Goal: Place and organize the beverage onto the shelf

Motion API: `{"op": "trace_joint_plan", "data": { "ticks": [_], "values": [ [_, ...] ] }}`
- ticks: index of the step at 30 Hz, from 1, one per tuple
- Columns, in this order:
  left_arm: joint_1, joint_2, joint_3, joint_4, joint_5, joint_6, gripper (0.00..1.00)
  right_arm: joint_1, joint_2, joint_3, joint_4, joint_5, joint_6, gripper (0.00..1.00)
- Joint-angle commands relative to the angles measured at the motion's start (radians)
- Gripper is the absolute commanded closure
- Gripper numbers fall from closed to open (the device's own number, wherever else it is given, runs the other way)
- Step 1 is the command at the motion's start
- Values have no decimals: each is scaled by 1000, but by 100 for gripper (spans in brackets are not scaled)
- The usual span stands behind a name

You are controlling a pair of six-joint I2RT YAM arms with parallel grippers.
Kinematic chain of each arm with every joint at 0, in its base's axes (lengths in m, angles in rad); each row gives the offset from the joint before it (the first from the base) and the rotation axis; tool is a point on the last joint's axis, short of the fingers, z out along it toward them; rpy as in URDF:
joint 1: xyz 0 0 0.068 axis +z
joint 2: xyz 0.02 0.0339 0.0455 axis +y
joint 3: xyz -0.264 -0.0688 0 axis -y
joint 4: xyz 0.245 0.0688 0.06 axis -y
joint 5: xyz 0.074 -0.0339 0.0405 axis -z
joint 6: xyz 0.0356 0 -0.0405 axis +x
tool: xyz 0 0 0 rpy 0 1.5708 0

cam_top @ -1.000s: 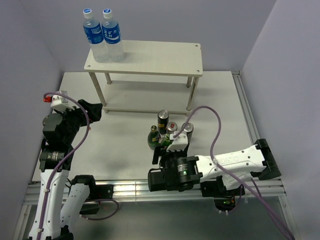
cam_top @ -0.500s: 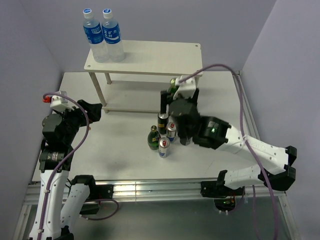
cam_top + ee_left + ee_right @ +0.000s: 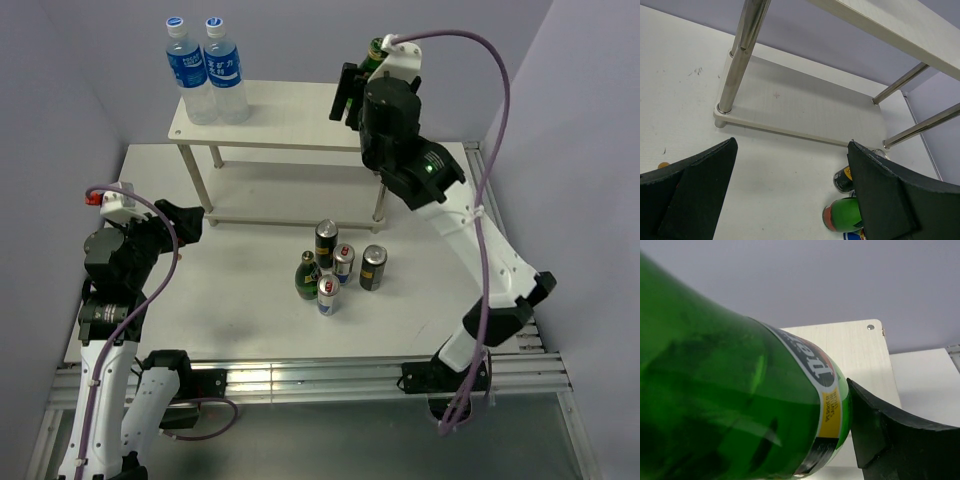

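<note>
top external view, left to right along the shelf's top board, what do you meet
water bottle → second water bottle → bare shelf board → green bottle held by the right gripper

White two-level shelf (image 3: 300,118) on four thin posts, upright at the back of the table (image 3: 240,325); one green bottle (image 3: 740,390) with a yellow-red label held aloft over the right end of its top board; in front, clustered upright: second green bottle (image 3: 307,277), two dark cans (image 3: 326,240), two slim silver-blue cans (image 3: 343,263).

Even, bright light; soft shadows on my worktop (image 3: 240,320). The green bottle (image 3: 715,405) fills my right wrist view, blurred.
</note>
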Motion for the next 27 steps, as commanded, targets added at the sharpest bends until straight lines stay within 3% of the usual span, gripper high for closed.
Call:
{"op": "trace_joint_plan", "data": {
  "ticks": [1,7,24,27],
  "values": [
    [7,-13,0,42,19,22,1,-77,65,122,28,-84,13,100],
    [7,-13,0,41,23,22,1,-150,180,236,-16,-115,14,100],
    [33,-10,-2,41,34,21,1,-223,231,183,-96,-102,111,100],
    [34,-7,0,39,34,21,1,-223,222,141,-81,-99,120,85]
  ]
}}
